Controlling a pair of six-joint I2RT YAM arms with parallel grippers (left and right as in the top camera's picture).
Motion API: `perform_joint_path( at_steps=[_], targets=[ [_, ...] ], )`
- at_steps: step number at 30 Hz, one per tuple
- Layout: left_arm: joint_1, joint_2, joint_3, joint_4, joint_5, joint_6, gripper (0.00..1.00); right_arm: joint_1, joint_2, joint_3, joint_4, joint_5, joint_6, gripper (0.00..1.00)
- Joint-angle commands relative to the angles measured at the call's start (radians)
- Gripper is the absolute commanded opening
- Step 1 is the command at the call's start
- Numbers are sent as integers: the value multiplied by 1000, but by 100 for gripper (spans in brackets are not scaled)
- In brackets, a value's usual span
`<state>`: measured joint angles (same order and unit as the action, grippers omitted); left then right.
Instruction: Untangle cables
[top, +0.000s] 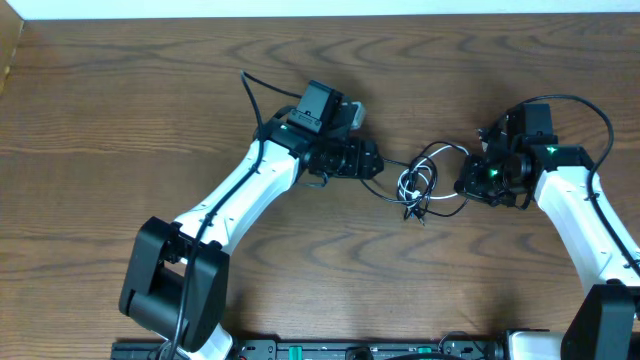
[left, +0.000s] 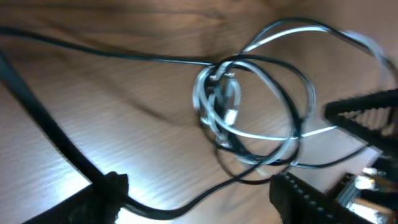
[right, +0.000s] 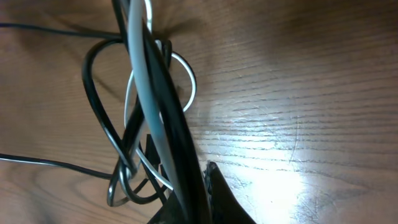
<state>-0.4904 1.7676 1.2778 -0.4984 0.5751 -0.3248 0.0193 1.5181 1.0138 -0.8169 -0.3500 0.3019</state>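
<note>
The 2 cables (top: 425, 180), 1 black and 1 white, hang knotted in overlapping loops above the wooden table (top: 150, 100). The left gripper (top: 376, 162) sits just left of that tangle, its jaws spread apart and pinching nothing; 2 black strands trail from the tangle past them. The right gripper (top: 466, 184) touches the tangle's right edge, clamped on a black and a white strand together.

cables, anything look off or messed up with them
Yes: the black cable and white cable hang knotted in one tangle above the table between the two arms, their loops threaded through each other. Strands of both run into the right gripper. No damage shows.
</note>
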Motion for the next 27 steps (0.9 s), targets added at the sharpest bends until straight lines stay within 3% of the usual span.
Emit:
perform_joint_path(
  at_steps=[1, 5, 9, 15, 20, 27],
  targets=[
    [-17, -3, 3, 16, 80, -20, 82, 7, 6, 5, 2, -11, 12, 2],
    [-20, -3, 3, 19, 87, -20, 86, 7, 6, 5, 3, -11, 12, 2],
    [-20, -4, 18, 82, 267, 55, 96, 7, 6, 5, 9, -12, 12, 3],
    [-19, -4, 67, 82, 238, 55, 97, 7, 6, 5, 11, -12, 12, 3],
    [-19, -4, 104, -25, 19, 56, 97, 7, 6, 5, 8, -11, 12, 3],
    [-19, -3, 108, -309, -472, 55, 97, 7, 6, 5, 9, -8, 13, 3]
  ],
)
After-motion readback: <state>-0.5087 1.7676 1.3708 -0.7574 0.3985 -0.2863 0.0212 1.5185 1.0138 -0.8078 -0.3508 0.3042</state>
